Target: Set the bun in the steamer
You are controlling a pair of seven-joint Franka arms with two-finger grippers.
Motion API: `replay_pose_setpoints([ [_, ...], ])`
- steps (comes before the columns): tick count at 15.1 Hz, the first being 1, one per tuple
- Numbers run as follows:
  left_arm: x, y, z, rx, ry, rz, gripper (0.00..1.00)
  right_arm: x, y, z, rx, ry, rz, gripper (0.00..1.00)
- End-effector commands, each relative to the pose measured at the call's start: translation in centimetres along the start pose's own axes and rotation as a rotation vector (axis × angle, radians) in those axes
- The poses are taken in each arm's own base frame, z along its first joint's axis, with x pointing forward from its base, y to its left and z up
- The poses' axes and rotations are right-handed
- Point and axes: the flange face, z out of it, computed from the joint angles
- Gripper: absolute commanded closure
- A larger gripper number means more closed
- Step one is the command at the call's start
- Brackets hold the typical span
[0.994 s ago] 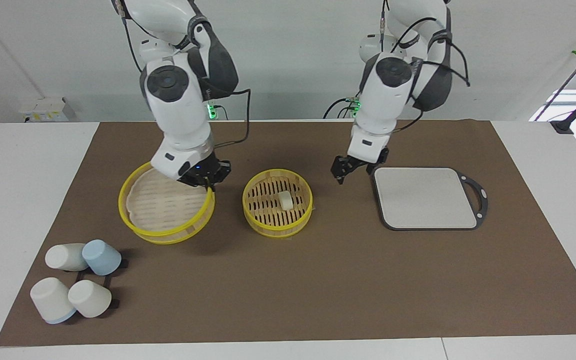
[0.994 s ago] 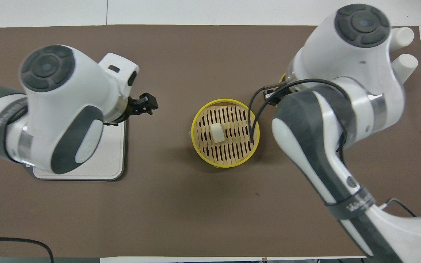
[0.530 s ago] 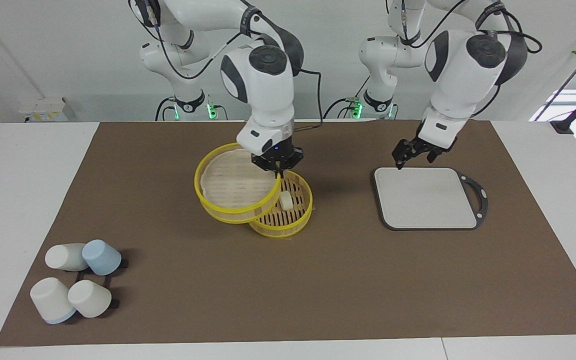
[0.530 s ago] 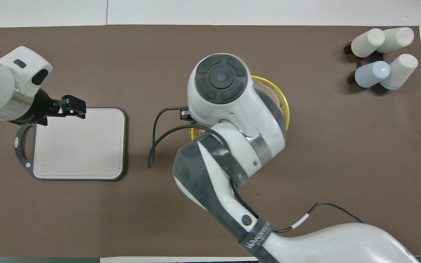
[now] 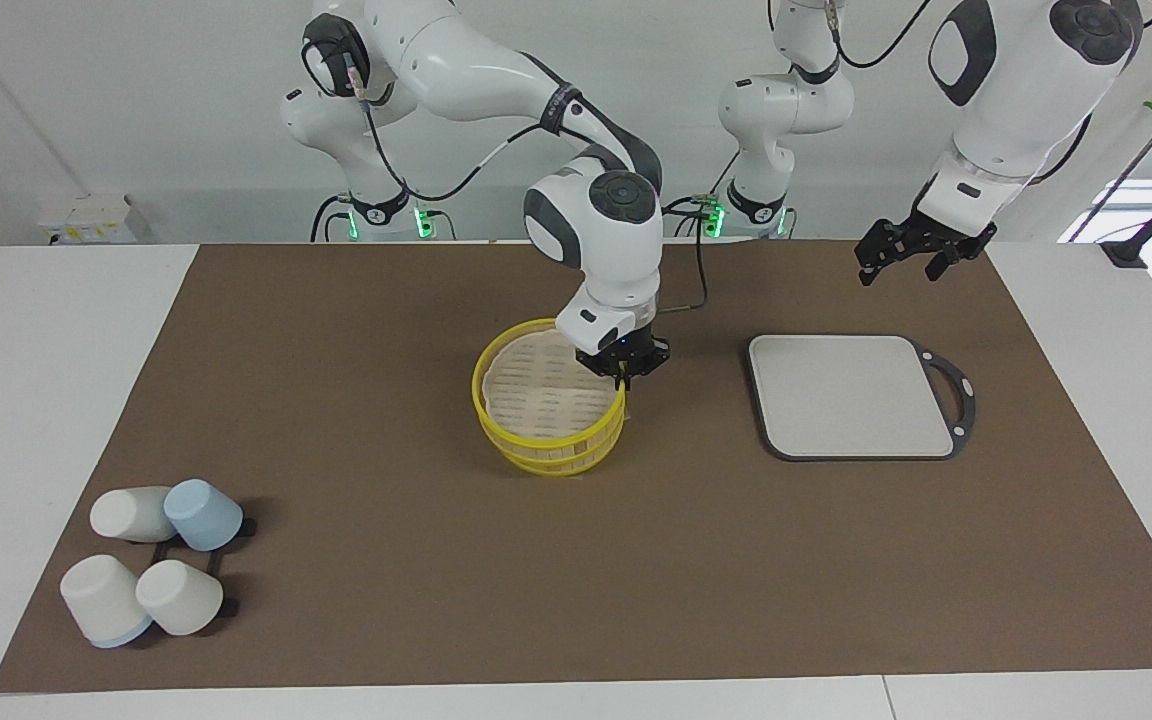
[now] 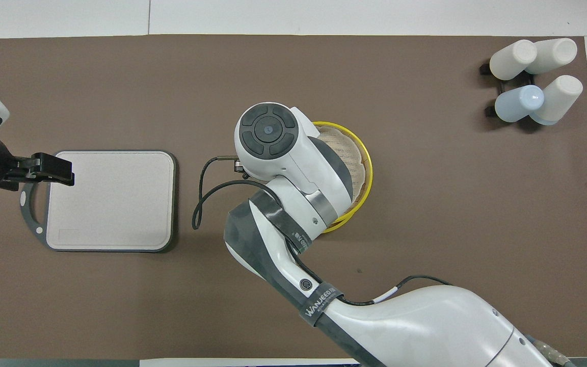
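A brown mat (image 5: pixel 416 580) covers the table (image 5: pixel 36 400), carrying steamer (image 5: pixel 561 455), board (image 5: pixel 851 395) and cups (image 5: pixel 151 565).

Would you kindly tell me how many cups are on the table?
4, clustered at the right arm's end of the table, far from the robots: a blue cup and three white cups lying tipped around a black rack.

A round, shallow steamer (image 5: pixel 564 452) with yellow rims and tan sides sits on the table, directly under the right gripper (image 5: pixel 623 372). A matching yellow-rimmed lid (image 5: pixel 546 388) with a pale slatted face covers its top, slightly tilted, and the gripper's fingers pinch that lid's rim at the edge toward the left arm's end of the table. The bun cannot be seen (the lid hides the steamer's inside in both views).
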Motion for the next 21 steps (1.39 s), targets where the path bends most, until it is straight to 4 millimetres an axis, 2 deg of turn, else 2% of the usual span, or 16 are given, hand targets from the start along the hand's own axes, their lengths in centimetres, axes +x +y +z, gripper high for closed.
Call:
replay_pose_setpoints([
  [1,-0.8,0.4,-0.1,0.013,-0.012,0.021,0.0,-1.7,1.0,0.3,-0.007,0.006,-0.014,1.0],
  [3,-1.0,1.3,-1.6,0.016,-0.035,0.039,0.0,-2.2,0.7,0.4,-0.008,0.005,-0.02,1.0],
  [5,-0.4,0.9,-2.4,0.014,-0.053,0.034,0.0,-2.2,0.4,0.5,0.006,0.018,-0.018,1.0],
  [11,0.1,0.9,-2.2,0.012,-0.047,0.034,0.0,-2.0,0.1,0.4,0.041,0.04,-0.007,1.0],
  [15,0.3,0.9,-2.2,0.01,-0.044,0.034,0.0,-1.8,-0.2,2.0,0.051,0.044,-0.005,1.0],
  [16,0.1,0.8,-2.4,0.01,-0.04,0.032,0.0,-1.8,-0.2,2.0,0.048,0.042,-0.006,0.95],
  [17,0.1,0.5,-2.4,0.01,-0.041,0.028,0.0,-1.9,-0.2,2.1,0.046,0.04,-0.006,0.84],
  [18,0.2,0.5,-2.3,0.011,-0.041,0.028,0.0,-1.8,-0.1,2.1,0.043,0.038,-0.002,0.67],
  [19,0.1,0.4,-2.3,0.011,-0.041,0.028,0.0,-1.8,0.0,2.0,0.044,0.04,0.006,0.42],
  [20,0.1,0.4,-2.3,0.014,-0.039,0.028,0.0,-1.8,0.0,2.0,0.042,0.037,0.015,0.25],
  [21,0.2,0.4,-2.4,0.014,-0.038,0.028,0.0,-1.7,0.0,1.8,0.037,0.043,0.018,0.0],
])
